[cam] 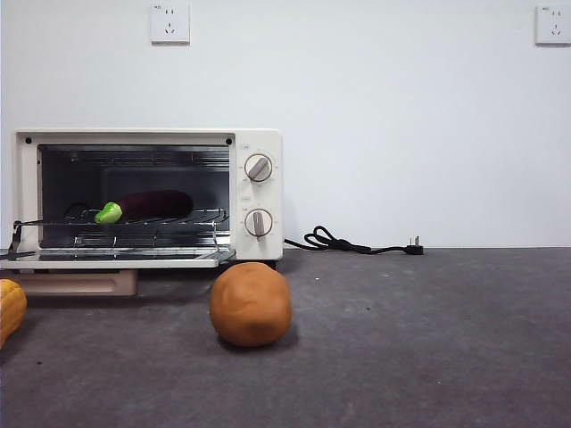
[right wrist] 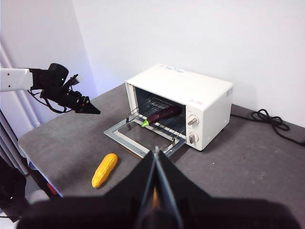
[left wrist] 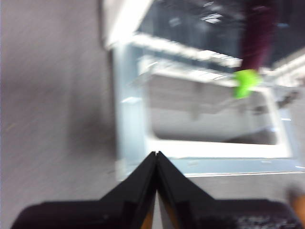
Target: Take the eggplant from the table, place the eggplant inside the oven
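Note:
The dark purple eggplant (cam: 152, 205) lies on the wire rack inside the cream-white oven (cam: 259, 143), green cap toward the open door (cam: 116, 259). The blurred left wrist view shows the eggplant (left wrist: 257, 33) and its cap beyond the lowered door. My left gripper (left wrist: 156, 155) is shut and holds nothing. In the right wrist view the left gripper (right wrist: 90, 109) hovers over the table (right wrist: 267, 162), off to the side of the oven (right wrist: 181, 86) and apart from it. High above the table, my right gripper (right wrist: 156, 151) is shut and holds nothing.
A round brown ball (cam: 251, 304) sits on the table in front of the oven's knob side. A yellow ribbed vegetable (right wrist: 105, 170) lies near the table's edge, in front of the door. A black power cord (cam: 357, 243) trails beside the oven.

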